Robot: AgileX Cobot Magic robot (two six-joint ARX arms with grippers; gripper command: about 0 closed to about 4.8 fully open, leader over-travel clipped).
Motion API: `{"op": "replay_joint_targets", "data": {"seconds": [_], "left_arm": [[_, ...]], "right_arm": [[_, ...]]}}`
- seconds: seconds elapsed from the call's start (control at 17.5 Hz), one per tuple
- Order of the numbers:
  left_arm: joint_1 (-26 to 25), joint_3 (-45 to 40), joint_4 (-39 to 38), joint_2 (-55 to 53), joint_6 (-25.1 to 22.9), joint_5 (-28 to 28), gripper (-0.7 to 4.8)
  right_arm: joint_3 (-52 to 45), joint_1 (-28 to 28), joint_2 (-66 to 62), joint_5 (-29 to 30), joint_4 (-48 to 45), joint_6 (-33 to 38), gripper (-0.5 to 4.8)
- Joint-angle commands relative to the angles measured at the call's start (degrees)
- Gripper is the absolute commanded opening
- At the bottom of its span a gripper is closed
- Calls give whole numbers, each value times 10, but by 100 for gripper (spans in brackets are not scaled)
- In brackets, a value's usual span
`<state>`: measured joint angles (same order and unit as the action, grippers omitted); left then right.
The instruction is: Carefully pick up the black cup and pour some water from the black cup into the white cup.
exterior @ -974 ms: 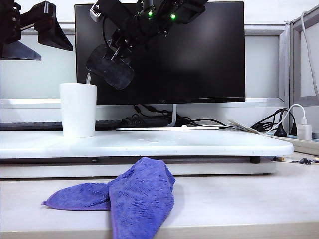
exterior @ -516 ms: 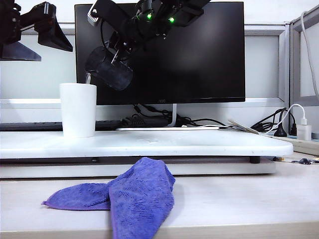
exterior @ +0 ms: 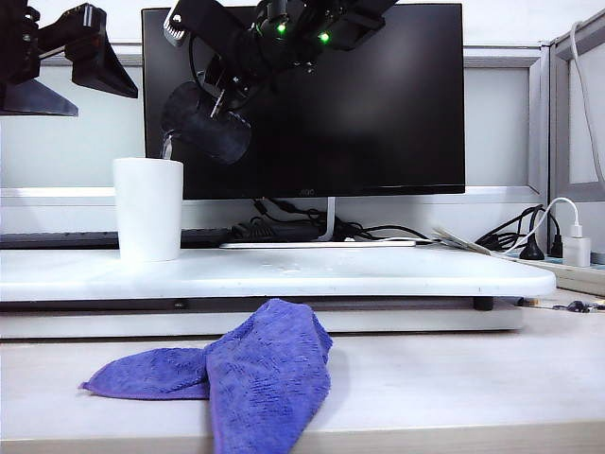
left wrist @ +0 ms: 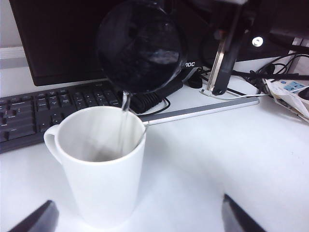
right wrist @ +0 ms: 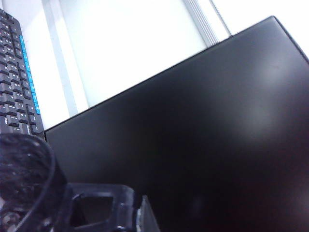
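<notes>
Black cup (exterior: 203, 123), bumpy and translucent, is clamped by its handle in the shut right gripper (exterior: 225, 93) at upper left, tipped further than a second ago; water (left wrist: 124, 107) streams thinly into the matte white cup (exterior: 148, 208). Left gripper (exterior: 59, 66) hangs wide open at far upper left.
</notes>
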<state>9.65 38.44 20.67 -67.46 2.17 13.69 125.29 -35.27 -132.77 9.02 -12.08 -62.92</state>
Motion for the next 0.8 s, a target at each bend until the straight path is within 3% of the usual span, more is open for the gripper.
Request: {"op": "replay_joint_targets", "data": {"seconds": [0.06, 0.8], "left_arm": [[-1, 1, 0, 2, -2, 0, 479], [-1, 1, -1, 2, -2, -10, 479]], "right_arm": [[5, -3, 5, 1, -23, -6, -6], [5, -3, 5, 2, -23, -62, -6]]}}
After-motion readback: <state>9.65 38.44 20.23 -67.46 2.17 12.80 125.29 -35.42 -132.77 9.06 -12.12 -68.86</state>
